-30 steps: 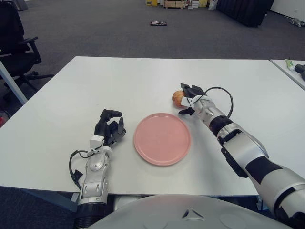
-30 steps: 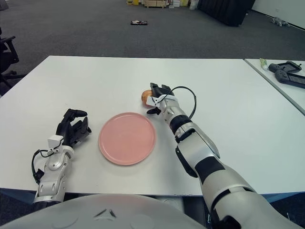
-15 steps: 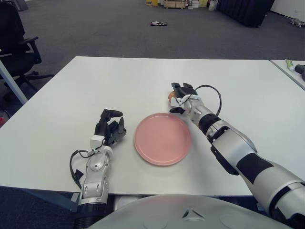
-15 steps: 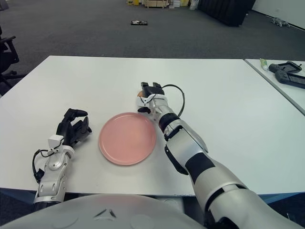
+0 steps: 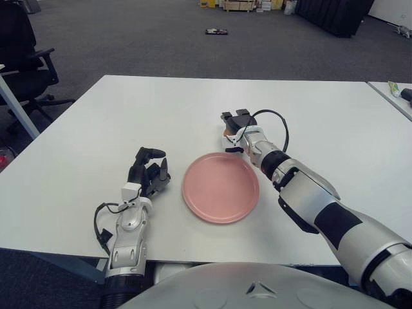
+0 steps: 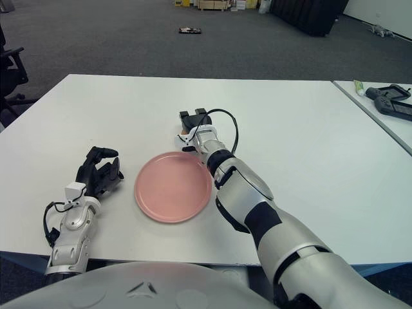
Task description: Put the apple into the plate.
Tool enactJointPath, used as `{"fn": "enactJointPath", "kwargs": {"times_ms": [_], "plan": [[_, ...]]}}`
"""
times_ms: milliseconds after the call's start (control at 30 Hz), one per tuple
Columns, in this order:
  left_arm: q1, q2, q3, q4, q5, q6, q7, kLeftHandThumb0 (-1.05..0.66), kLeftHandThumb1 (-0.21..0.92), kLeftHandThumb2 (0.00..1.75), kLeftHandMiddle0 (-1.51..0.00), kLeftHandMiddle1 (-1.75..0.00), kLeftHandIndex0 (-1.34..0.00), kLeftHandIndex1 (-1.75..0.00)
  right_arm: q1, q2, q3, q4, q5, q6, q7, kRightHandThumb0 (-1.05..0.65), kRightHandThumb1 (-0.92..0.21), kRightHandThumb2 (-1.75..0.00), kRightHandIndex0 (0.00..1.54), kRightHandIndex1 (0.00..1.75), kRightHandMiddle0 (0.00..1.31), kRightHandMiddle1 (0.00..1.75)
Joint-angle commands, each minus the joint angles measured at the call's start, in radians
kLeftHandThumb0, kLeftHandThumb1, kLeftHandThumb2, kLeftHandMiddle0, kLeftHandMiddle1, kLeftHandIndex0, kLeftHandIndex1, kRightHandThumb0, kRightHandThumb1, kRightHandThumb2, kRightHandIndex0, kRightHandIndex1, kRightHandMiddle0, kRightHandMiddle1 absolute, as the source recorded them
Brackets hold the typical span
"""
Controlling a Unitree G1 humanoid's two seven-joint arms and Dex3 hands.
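The right hand (image 5: 234, 127) is starting to close around the apple (image 5: 226, 131), of which only a small orange-red sliver shows between the black fingers; it sits just past the far right rim of the pink plate (image 5: 220, 187), and whether the fruit is lifted off the white surface (image 5: 129, 109) or brushing it cannot be told from either view. A black cable loops over the wrist behind the hand. The left hand (image 5: 149, 174) shows to the left of the plate, fingers curled inward and holding nothing, taking no part in the work. The step in hand looks like the grasp: the apple is not yet gripped and sits at the plate's far edge, not yet over the dish, which lies bare. The next move calls for closing the fingers on the apple, lifting it, bringing the hand nearer and a little left until the fruit is above the plate's middle, lowering it so the apple meets the flat of the dish, and only then loosening the fingers, since a round fruit let go near the shallow rim could roll off onto the surface
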Motion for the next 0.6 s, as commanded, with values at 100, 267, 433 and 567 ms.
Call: {"fn": "enactJointPath", "kwargs": {"times_ms": [100,267,433,567], "plan": [[-0.001,-0.003,-0.002,-0.006,0.003,0.008,0.005,-0.38,0.72,0.80,-0.81,-1.75,-0.31,-1.75,-0.040,-0.016,0.069,0.022,-0.075,-0.011,-0.047,-0.39,-0.37,-1.02,0.00,0.72,0.00,0.82],[0.001,-0.007,0.000,-0.009,0.004,0.009,0.008,-0.38,0.73,0.80,-0.80,-1.75,-0.31,-1.75,-0.042,-0.022,0.101,0.025,-0.106,-0.020,-0.091,-0.43,-0.40,-0.99,0.00,0.86,0.00,0.91],[0.003,-0.011,0.004,-0.011,-0.001,0.011,0.008,-0.37,0.73,0.80,-0.80,-1.75,-0.31,-1.75,-0.042,-0.037,0.114,0.028,-0.116,-0.046,-0.133,-0.50,-0.45,-0.96,0.00,1.00,0.00,1.06],[0.002,-0.012,0.006,-0.011,-0.002,0.013,0.009,-0.37,0.74,0.79,-0.80,-1.75,-0.31,-1.75,-0.040,-0.047,0.111,0.035,-0.113,-0.064,-0.163,-0.54,-0.48,-0.94,0.00,1.09,0.00,1.22]]}}
